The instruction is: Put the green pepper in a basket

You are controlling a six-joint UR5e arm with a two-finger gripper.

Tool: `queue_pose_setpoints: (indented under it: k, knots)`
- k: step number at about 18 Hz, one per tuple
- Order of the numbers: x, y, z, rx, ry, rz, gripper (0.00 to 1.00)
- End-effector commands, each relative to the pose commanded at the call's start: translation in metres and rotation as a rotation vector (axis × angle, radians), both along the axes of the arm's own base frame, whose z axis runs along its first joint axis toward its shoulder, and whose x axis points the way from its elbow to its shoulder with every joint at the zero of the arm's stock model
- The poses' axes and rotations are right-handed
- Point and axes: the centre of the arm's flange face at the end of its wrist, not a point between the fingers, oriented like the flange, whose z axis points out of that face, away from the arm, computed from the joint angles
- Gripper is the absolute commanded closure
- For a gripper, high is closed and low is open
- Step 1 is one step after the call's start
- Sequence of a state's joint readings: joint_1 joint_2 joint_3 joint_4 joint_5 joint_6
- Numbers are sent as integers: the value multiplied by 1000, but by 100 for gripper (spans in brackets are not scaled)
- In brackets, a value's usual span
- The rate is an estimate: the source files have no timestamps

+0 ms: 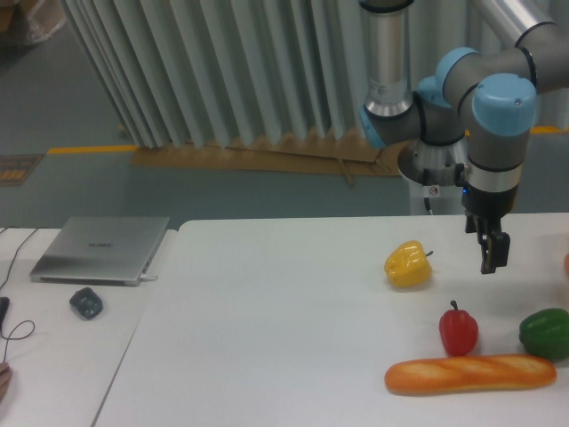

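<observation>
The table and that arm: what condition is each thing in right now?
Gripper: empty, above the table, fingers wide open.
Green pepper: lying on the table near its right edge, untouched.
Red pepper: upright, stem up.
Yellow pepper: on its side.
Bread: lying flat, in front of the peppers.
Laptop: lid closed.
Mouse: beside the laptop.
Basket: none in view.

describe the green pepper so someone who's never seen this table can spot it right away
Start at the white table and go to its near right corner, where a long orange-brown baguette lies. The green pepper sits just above the loaf's right end, at the frame edge. It is the only dark green item; the red pepper stands to its left and the yellow pepper farther back.
</observation>
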State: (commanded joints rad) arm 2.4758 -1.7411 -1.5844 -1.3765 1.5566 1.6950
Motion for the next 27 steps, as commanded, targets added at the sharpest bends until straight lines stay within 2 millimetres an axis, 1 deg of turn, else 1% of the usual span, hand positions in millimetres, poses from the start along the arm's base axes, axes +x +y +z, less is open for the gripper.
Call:
queue_pose_setpoints:
  k: [8, 11, 27]
  knots:
    - [0, 0, 2, 2, 3, 0, 0]
    - [-1, 0, 6, 4, 9, 2, 0]
    - [2, -2, 7, -3, 5, -1, 0]
